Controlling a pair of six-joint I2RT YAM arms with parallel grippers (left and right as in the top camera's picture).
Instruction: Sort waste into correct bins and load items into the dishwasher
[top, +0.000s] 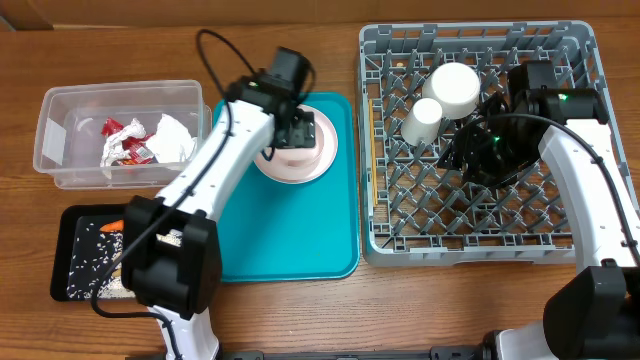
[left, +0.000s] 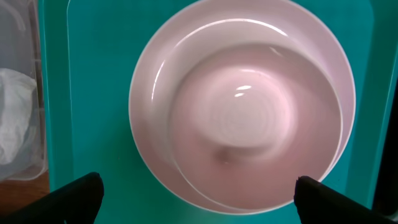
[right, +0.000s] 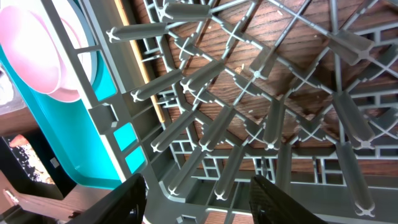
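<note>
On the teal tray (top: 290, 235) lies a pink plate (top: 325, 160) with a pink bowl (left: 249, 118) stacked on it. My left gripper (left: 199, 199) hovers open right above them. In the grey dish rack (top: 470, 235) stand a white bowl (top: 455, 88) and a small cup (top: 423, 120). My right gripper (right: 199, 200) is open low over the rack's pegs (right: 205, 74), holding nothing. The clear tub (top: 60, 125) holds a red wrapper (top: 125, 142) and white napkins (top: 172, 138). The black tray (top: 70, 235) carries a carrot (top: 112, 226) and pale crumbs (top: 90, 260).
The teal tray sits between the bins on the left and the rack on the right, close to the rack's left wall (right: 102, 118). Bare wooden table (top: 300, 320) runs along the front edge. The left arm (top: 215, 160) stretches over the teal tray's left side.
</note>
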